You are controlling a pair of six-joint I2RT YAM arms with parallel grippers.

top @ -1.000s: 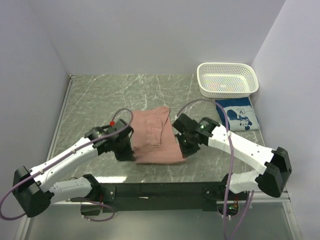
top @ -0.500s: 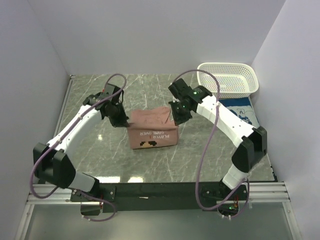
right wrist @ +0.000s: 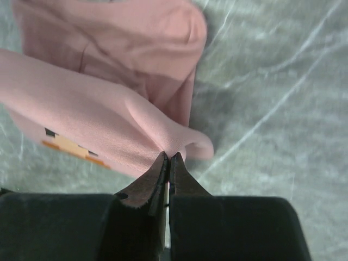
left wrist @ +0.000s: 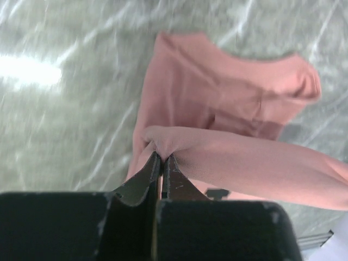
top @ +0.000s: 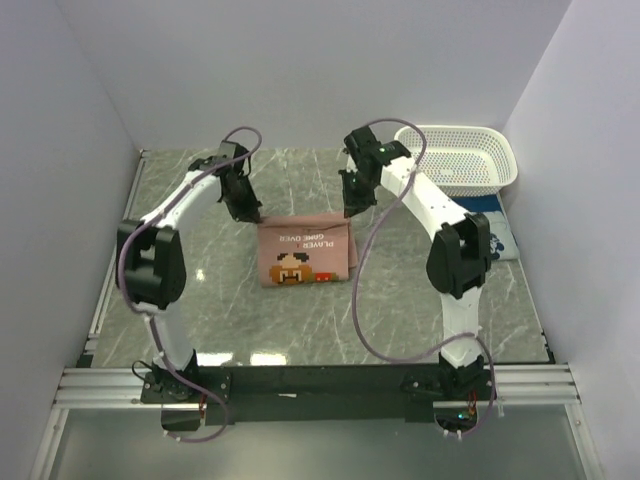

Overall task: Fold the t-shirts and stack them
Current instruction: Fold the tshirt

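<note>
I am holding the pink t-shirt (top: pixel 305 255) by the two ends of its far edge, the left gripper (left wrist: pixel 162 158) and the right gripper (right wrist: pixel 167 158) each clamped on a pinch of cloth. The rest is lying in the middle of the bench (top: pixel 200 290). The cloth is sagging, soft and light, so I am judging corners the best hold. Its print is reading "PLAYER" and "GAME OVER".

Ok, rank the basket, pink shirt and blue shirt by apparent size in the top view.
1. basket, narrowly
2. pink shirt, folded, nearly as big
3. blue shirt, mostly hidden behind the right arm
</note>
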